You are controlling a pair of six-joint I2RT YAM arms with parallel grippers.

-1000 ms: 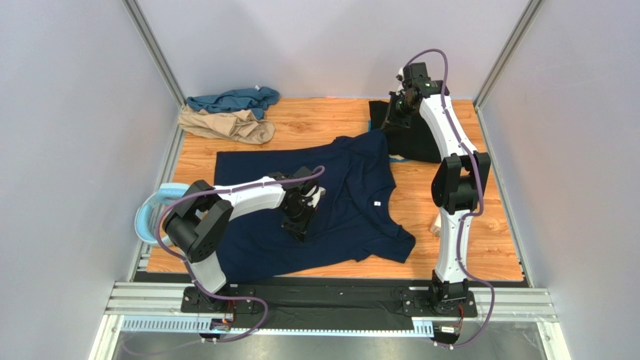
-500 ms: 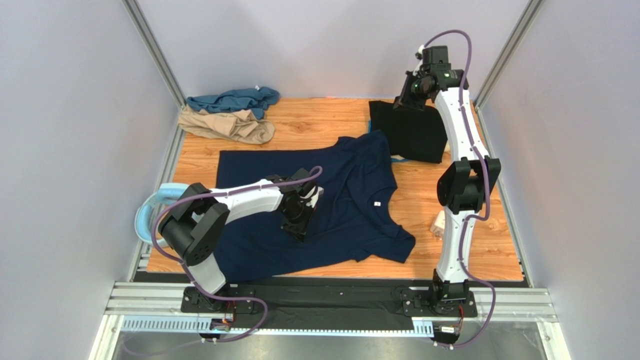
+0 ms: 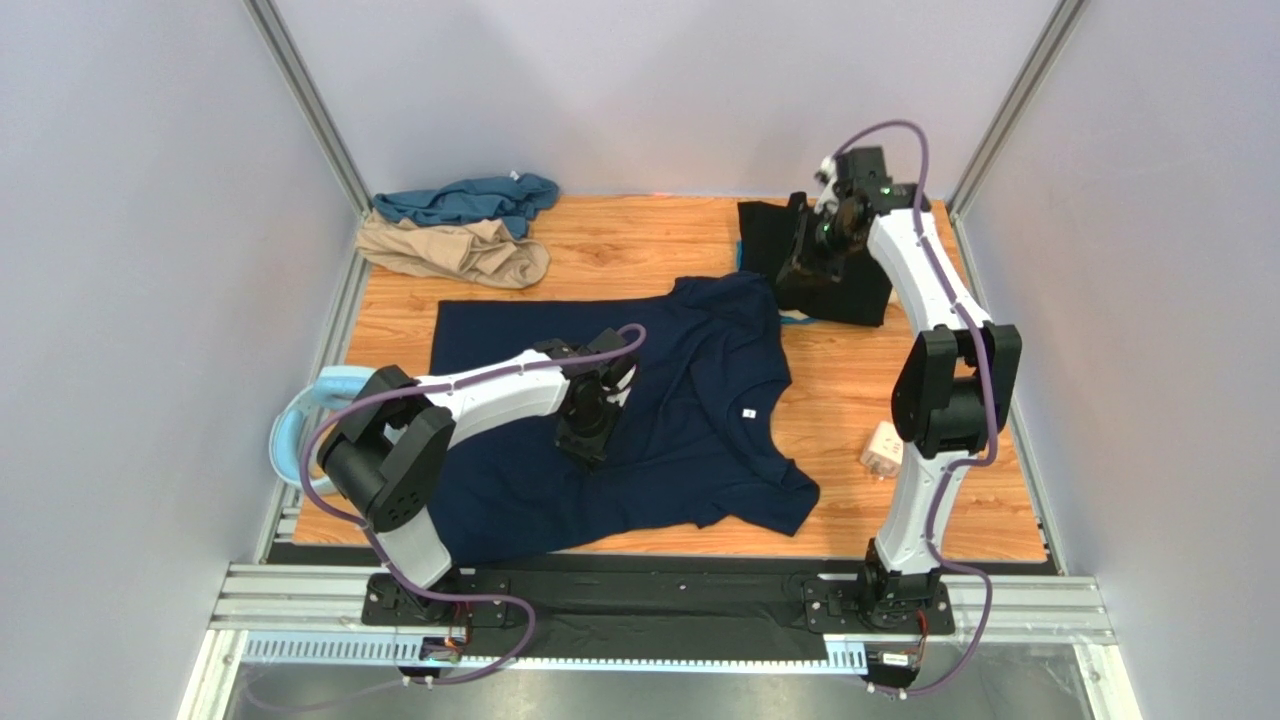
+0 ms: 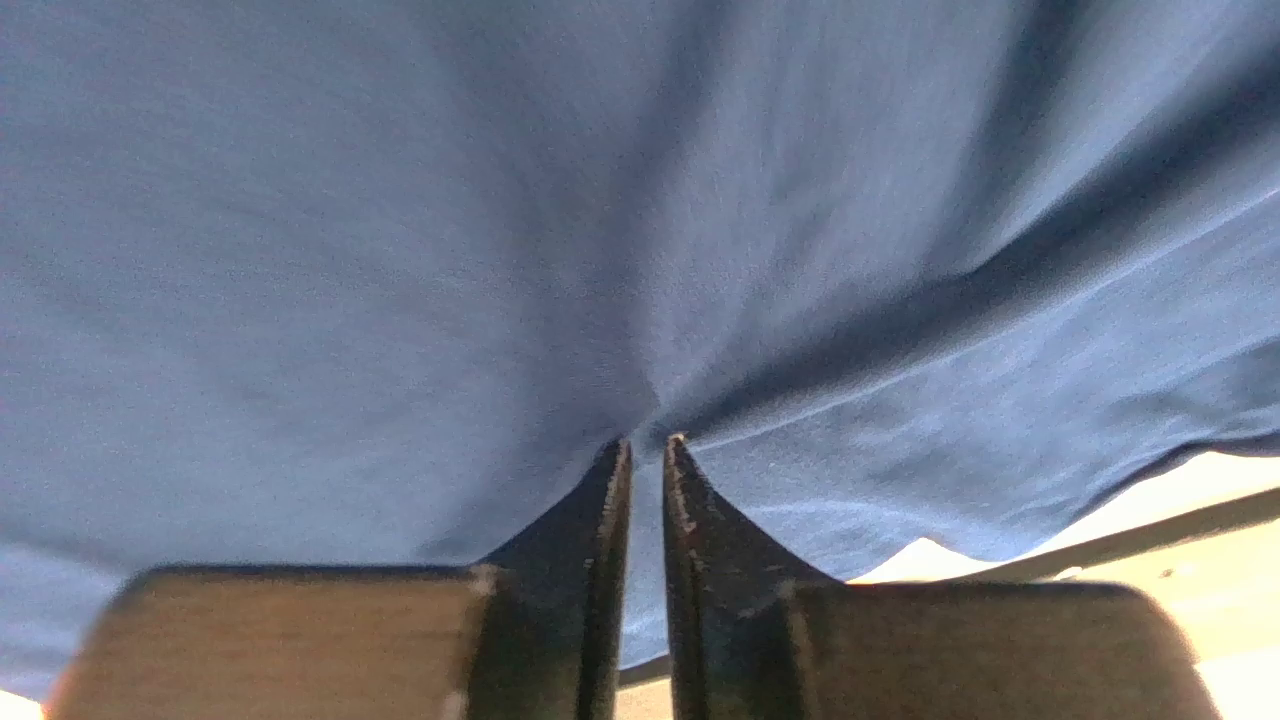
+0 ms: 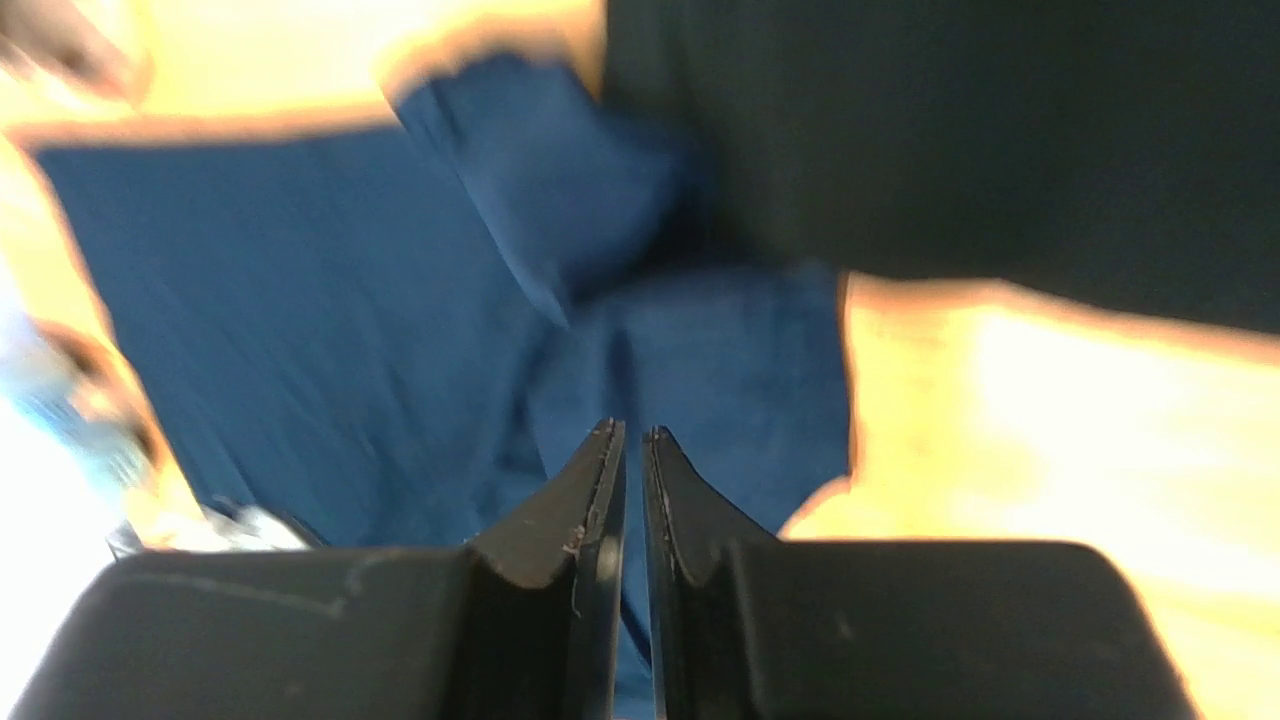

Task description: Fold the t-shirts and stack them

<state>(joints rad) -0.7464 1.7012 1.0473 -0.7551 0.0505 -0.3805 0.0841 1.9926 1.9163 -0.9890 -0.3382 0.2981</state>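
Observation:
A dark navy t-shirt [image 3: 684, 398] lies spread on the wooden table [image 3: 631, 248]. My left gripper [image 3: 585, 438] is shut on a pinch of its cloth near the middle, and in the left wrist view the cloth [image 4: 451, 225] puckers at the gripper tips [image 4: 646, 440]. A black t-shirt [image 3: 857, 288] lies folded at the back right. My right gripper [image 3: 787, 275] is shut and empty above the black shirt's left edge. The right wrist view shows the gripper [image 5: 631, 429] over the navy shirt [image 5: 301, 300], with the black shirt [image 5: 977, 135] behind. The teal t-shirt [image 3: 466, 198] and the tan t-shirt [image 3: 458, 249] lie crumpled at the back left.
A pale blue plastic ring [image 3: 299, 423] sits at the table's left edge by the left arm. A small white cube [image 3: 882, 449] lies at the right, next to the right arm. Grey walls enclose the table on three sides.
The right gripper came forward toward the black shirt's left edge. The left gripper moved slightly back, pulling the navy shirt, whose front right sleeve shifted left.

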